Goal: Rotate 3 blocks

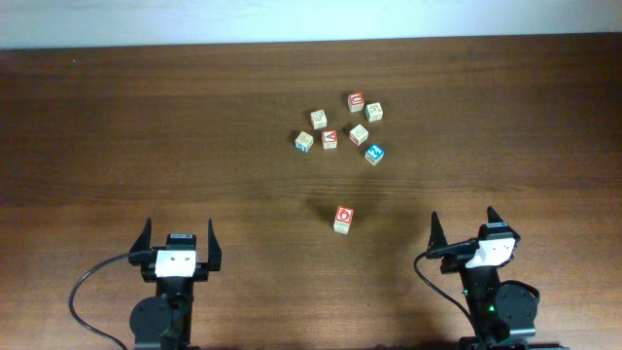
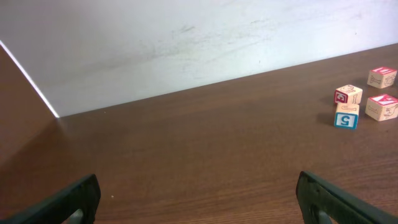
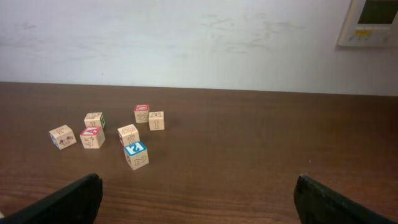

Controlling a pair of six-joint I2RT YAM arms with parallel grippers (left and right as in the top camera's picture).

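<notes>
Well short of the red-ring block [image 1: 342, 218], the left gripper [image 1: 179, 227] and right gripper [image 1: 464, 218] are being held open; squaring over it is advised.

Brown wooden table [image 1: 146, 126] carries small alphabet cubes [image 1: 359, 133] (one apart).

Left fingers [image 2: 68, 202], wall panel [image 3: 372, 23] cropped by edges.
</notes>
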